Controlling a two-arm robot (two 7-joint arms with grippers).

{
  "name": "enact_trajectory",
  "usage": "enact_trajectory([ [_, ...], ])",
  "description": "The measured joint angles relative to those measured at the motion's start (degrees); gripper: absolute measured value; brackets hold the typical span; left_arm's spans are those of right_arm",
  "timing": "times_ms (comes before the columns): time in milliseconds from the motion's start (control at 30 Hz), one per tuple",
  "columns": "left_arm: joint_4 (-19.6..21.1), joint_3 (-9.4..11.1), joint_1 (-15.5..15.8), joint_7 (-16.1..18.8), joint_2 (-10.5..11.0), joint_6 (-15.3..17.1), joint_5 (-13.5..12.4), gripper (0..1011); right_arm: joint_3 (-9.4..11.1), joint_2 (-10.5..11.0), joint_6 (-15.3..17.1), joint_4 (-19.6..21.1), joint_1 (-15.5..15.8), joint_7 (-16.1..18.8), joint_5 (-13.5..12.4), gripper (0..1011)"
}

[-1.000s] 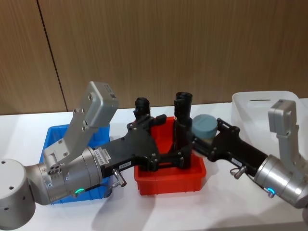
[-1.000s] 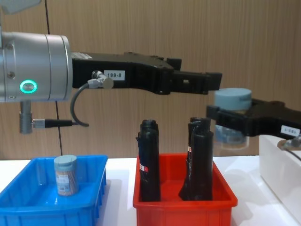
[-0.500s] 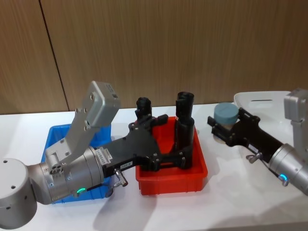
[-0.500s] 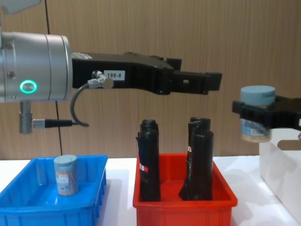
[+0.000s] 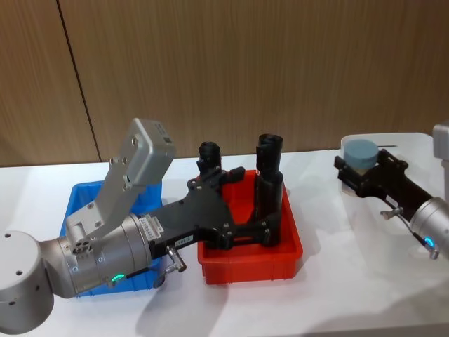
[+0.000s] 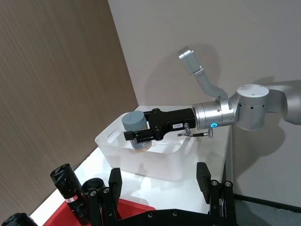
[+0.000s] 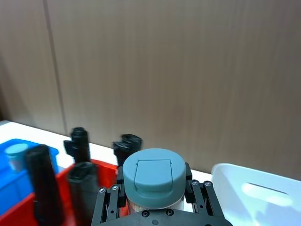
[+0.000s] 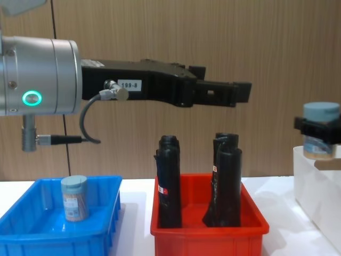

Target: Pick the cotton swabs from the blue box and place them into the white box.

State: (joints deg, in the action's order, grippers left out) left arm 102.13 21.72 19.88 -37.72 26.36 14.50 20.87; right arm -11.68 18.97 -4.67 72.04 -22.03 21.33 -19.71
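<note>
Right gripper's (image 5: 363, 167) jaws clamp the clear plastic, grey-lidded swab jar (image 5: 363, 150) beneath its lid. It looks light, rigid, probably slick. Left gripper (image 8: 234, 94) idles over the red plastic bin (image 8: 208, 236), jaws apart.

Right end effector (image 5: 361, 164) carried cotton swabs (image 5: 363, 150) rightward from red bin (image 5: 249, 262); now over white box (image 5: 414, 138) rim.

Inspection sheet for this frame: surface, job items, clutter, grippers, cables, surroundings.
Surface: white table, three bins standing on it.
Job's things: one swab jar held above the white box; second jar standing in the blue box.
Clutter: red bin holding upright black rolls.
Grippers: right gripper shut on the swab jar; left gripper open, hovering above the red bin.
Cables: short cable looped at the left wrist.
Surroundings: wood-panel wall.
</note>
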Motion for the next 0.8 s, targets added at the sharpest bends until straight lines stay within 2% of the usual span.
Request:
enact_trajectory([
  [467,0.0,0.0,0.0,0.0,0.0,0.0,0.0,1004,1.41,-0.28,0.59,-7.92,-3.82,-3.45,0.21,669],
  [567,0.0,0.0,0.0,0.0,0.0,0.0,0.0,1004,1.62,-0.39,0.53,-9.65,-4.62,-3.86,0.27,712],
  [800,0.0,0.0,0.0,0.0,0.0,0.0,0.0,1004,1.96,-0.61,0.14,-12.75,-6.05,-4.38,0.35,900],
])
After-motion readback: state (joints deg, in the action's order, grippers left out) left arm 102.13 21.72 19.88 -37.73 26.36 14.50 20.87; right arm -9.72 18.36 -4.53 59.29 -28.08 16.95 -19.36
